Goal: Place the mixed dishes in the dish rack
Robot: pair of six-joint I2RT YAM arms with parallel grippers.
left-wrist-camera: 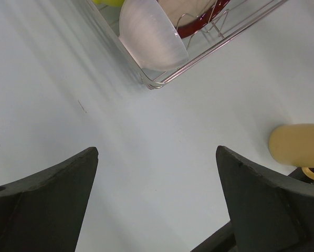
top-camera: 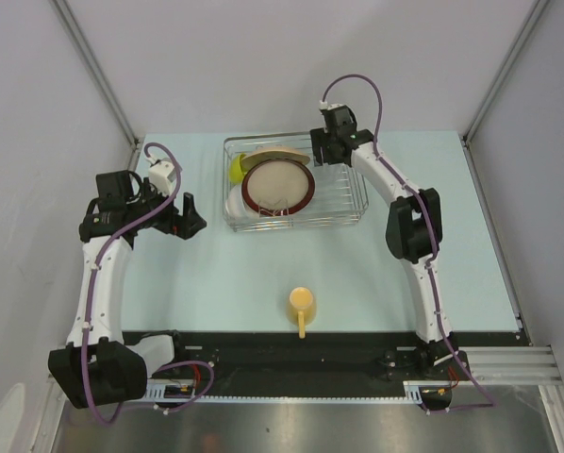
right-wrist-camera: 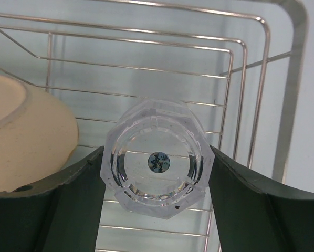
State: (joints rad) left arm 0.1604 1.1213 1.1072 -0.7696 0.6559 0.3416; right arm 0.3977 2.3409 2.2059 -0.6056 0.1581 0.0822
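Jaws of the left gripper point(top-camera: 183, 215) gape empty at centre left. The wire dish rack point(top-camera: 362, 215), upper centre, holds white bowl point(top-camera: 233, 201), lime-green bowl point(top-camera: 236, 168) and red-rimmed plate point(top-camera: 278, 186). The yellow mug point(top-camera: 302, 304) sits lower centre. The right gripper point(top-camera: 324, 146) clamps the clear glass point(right-wrist-camera: 157, 131) over the rack's upper right part.

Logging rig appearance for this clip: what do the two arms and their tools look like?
The left arm and right arm share white links, bulky black joints and a purple cable looping alongside. The left tool and right tool each have two broad, dark, wedge-shaped fingers.
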